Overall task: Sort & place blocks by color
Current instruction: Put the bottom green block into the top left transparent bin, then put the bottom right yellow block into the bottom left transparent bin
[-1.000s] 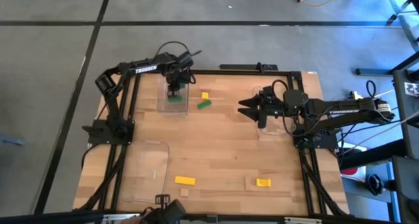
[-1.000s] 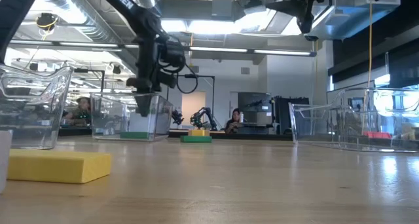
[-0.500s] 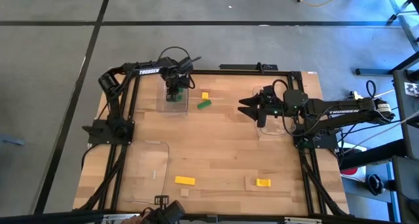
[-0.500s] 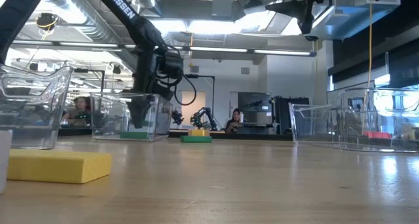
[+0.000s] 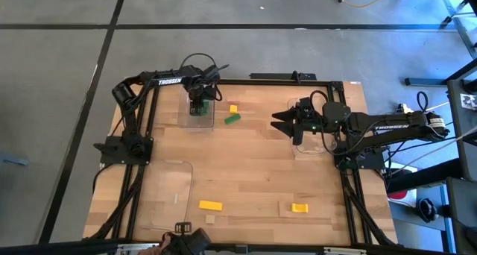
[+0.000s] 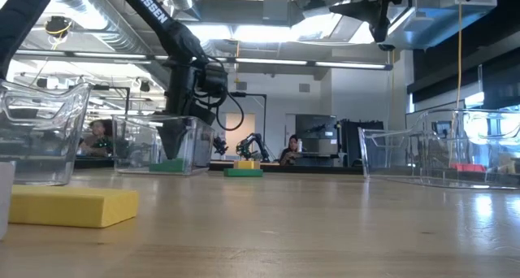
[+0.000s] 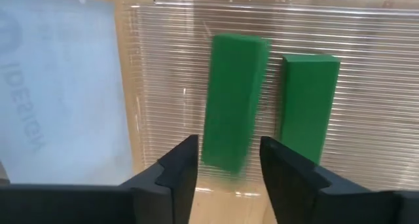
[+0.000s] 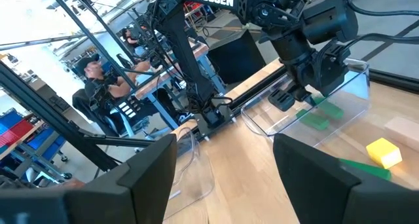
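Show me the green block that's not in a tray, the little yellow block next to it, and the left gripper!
green block (image 5: 233, 119), high view, its middle.
little yellow block (image 5: 233, 109), high view, its top face.
left gripper (image 7: 226, 160), left wrist view, midway between fingertips.

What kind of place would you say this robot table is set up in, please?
Most likely a robotics lab or open workshop. The low view shows exposed ceiling ducts, and another small robot arm on a bench behind the table. The right wrist view shows a seated person at a workbench amid black frame rigs.
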Tool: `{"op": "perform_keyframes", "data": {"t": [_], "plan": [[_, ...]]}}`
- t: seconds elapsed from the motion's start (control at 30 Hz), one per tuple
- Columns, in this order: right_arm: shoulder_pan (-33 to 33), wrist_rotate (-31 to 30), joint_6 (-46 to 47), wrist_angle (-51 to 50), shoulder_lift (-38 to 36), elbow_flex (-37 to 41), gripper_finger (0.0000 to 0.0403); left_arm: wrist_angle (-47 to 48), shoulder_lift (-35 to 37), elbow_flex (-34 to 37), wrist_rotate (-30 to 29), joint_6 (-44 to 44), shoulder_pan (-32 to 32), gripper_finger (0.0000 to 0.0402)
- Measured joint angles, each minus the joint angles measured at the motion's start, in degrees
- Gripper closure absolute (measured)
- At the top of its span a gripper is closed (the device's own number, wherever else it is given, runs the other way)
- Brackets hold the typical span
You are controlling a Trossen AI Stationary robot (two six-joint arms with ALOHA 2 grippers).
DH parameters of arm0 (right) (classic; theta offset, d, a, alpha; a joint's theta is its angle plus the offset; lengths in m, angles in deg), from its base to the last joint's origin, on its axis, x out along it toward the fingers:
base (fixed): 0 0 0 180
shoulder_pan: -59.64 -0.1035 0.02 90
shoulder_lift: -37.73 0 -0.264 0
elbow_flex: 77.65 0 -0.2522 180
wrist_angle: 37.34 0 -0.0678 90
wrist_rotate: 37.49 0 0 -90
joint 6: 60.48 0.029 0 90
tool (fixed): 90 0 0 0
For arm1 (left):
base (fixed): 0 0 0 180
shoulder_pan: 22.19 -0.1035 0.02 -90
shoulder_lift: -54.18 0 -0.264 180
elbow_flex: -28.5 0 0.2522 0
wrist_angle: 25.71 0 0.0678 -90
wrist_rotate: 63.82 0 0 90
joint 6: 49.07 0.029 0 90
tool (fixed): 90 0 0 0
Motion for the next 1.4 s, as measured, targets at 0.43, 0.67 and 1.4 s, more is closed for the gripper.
{"op": "perform_keyframes", "data": {"t": [0.43, 0.67, 1.4], "plan": [[0.00, 0.00, -0.23, 0.00, 0.00, 0.00, 0.0147, 9.27, 0.02, -6.89, -2.79, -1.75, -0.07, 0.0222], [0.00, 0.00, -1.42, 0.00, 0.00, 0.00, 0.0147, 19.36, 0.48, -21.15, -2.69, -9.05, -0.07, 0.0224], [0.02, 0.00, -4.94, 0.23, 0.00, -0.02, 0.0147, -33.38, 49.48, 12.06, 18.77, -49.27, 22.24, 0.0224]]}}
